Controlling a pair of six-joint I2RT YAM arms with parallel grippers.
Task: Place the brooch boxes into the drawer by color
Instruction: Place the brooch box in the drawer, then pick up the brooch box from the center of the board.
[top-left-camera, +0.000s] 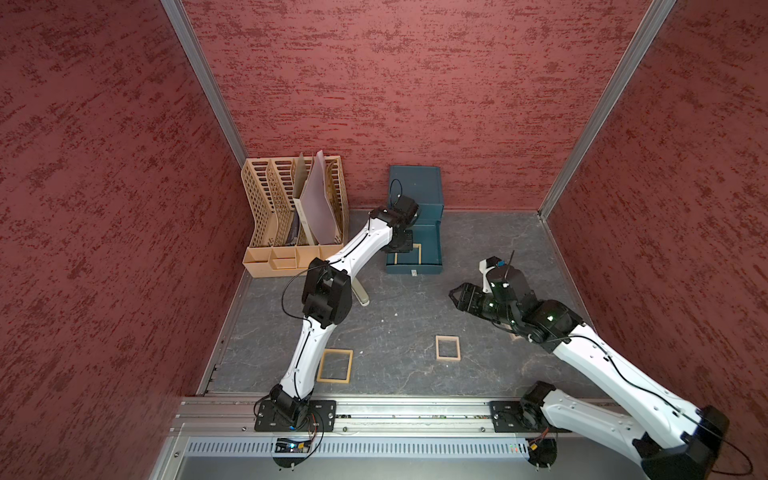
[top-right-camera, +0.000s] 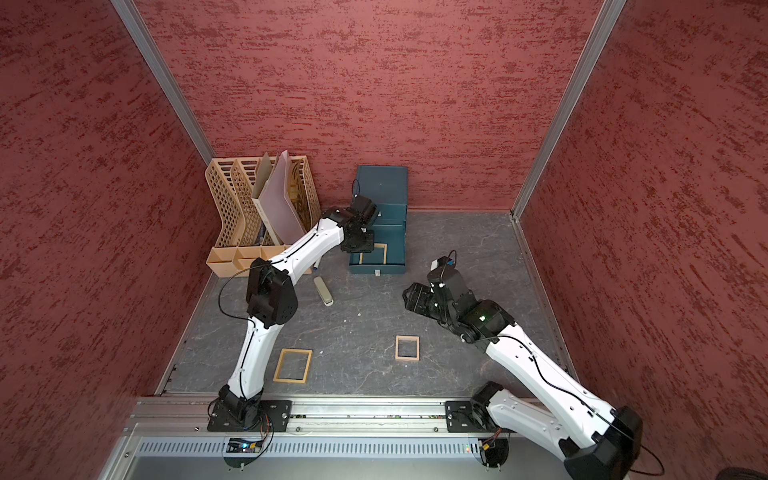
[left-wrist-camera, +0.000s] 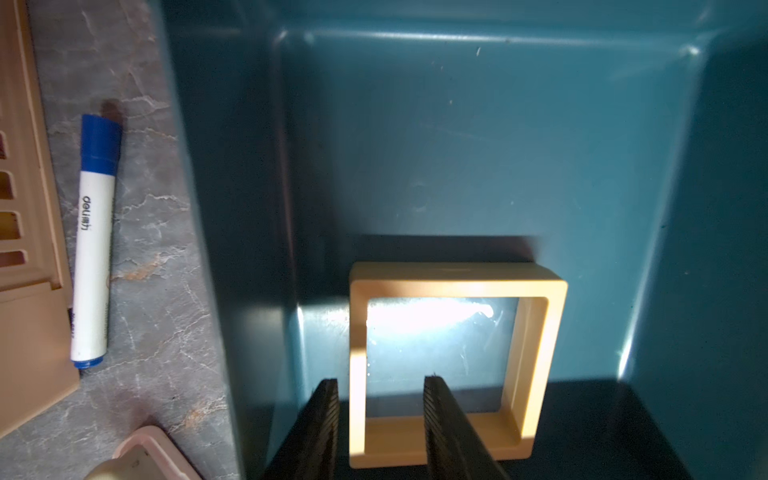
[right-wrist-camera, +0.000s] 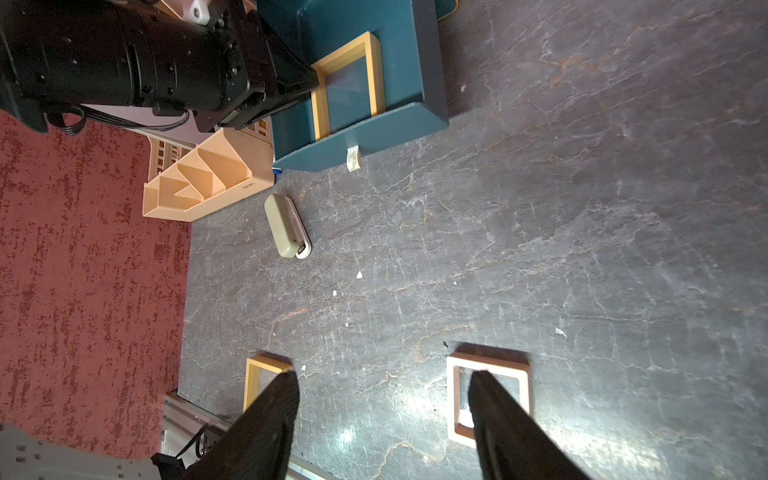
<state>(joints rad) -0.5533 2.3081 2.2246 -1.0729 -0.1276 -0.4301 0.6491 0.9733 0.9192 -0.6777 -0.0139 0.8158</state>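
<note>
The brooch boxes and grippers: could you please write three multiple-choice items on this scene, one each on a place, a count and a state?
1. Where is the brooch box at the left gripper? A on the table; B in the open drawer; C in the right gripper.
2. How many brooch boxes lie on the table? A one; B three; C four.
3. How is the right gripper? A shut on a box; B shut, empty; C open, empty.

1 B: teal drawer walls surround it.
2 B: three tan frames lie on the bare table.
3 C: its jaws stand wide apart above the table, holding nothing.
</note>
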